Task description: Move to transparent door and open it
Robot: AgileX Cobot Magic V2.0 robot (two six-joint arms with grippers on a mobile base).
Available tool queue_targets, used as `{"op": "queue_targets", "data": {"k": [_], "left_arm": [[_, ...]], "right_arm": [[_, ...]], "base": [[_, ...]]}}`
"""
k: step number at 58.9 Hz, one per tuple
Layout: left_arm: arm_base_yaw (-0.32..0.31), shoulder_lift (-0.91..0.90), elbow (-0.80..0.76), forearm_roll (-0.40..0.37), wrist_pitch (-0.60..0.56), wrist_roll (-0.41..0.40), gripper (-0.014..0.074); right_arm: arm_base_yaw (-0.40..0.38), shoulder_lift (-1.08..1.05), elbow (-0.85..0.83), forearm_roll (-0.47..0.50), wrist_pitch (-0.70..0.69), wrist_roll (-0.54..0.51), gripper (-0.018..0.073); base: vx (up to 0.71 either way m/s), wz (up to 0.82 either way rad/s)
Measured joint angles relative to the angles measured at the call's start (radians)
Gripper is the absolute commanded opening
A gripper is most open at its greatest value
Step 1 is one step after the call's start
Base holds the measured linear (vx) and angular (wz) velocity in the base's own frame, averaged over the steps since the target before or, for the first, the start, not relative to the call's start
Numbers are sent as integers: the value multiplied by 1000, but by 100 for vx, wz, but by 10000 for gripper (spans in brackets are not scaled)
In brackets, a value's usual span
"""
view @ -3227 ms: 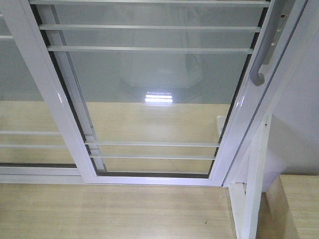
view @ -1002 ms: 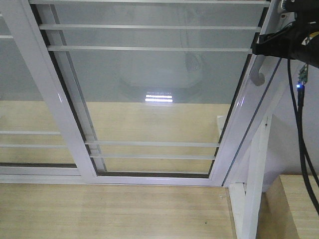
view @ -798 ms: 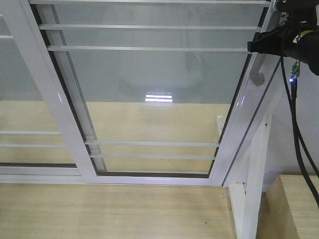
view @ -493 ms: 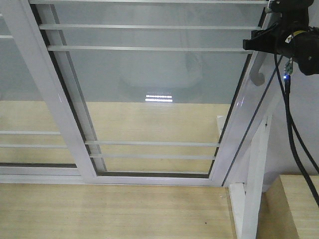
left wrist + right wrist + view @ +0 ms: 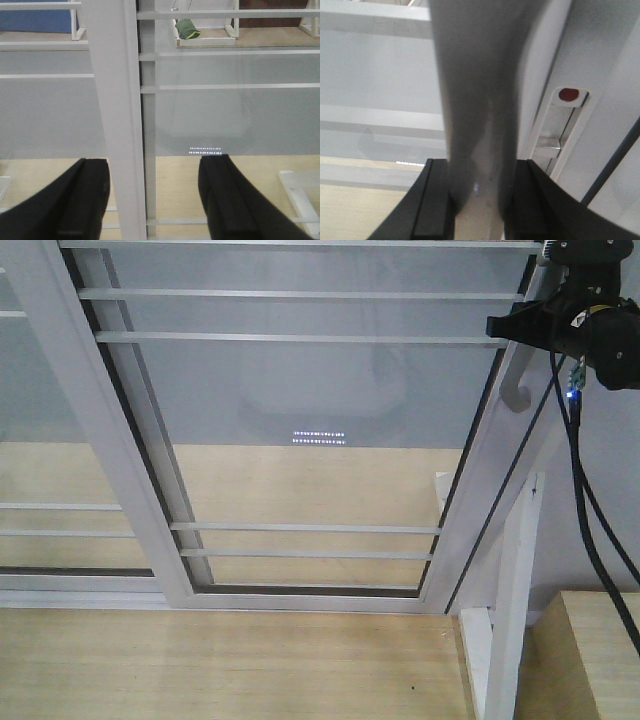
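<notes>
**Front view.** The transparent door (image 5: 310, 420) fills the frame from 9 to 3 o'clock, its glass crossed by thin white bars (image 5: 300, 338). A thin dark line runs down beside its right stile, so I judge it barely slid open, if at all. At 2 o'clock the right gripper (image 5: 512, 326) meets the curved grey handle (image 5: 517, 390), whose hooked lower end shows beneath it. Placed there, a sideways pull should carry the panel along its track.

**Left wrist view.** The left gripper (image 5: 152, 200) is spread wide at 6 o'clock and holds nothing. A white upright (image 5: 117, 115) of the frame stands beyond the gap, apart from the fingers. Through the glass, at 12 o'clock, a white open rack (image 5: 230, 30) holds a green object (image 5: 187, 28), too small to identify.

**Right wrist view.** At 6 o'clock the black fingers (image 5: 432, 205) bracket the handle (image 5: 480, 125), closed against both its sides. At 3 o'clock sits a latch plate (image 5: 560, 125) with a red dot (image 5: 567, 94).
</notes>
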Motion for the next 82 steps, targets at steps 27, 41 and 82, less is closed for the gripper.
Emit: {"op": "queue_targets", "data": {"k": [27,41,82], "left_arm": [[0,0,0,0,0,0,514],[0,0,0,0,0,0,514],[0,0,0,0,-1,0,514]], "right_arm": [[38,6,3,13,-28,-1,-9],[83,27,3,20,-69,-2,-9],[294,132,-152,-4,-43,7,-9]], "base": [[0,0],[0,0],[0,-1]]}}
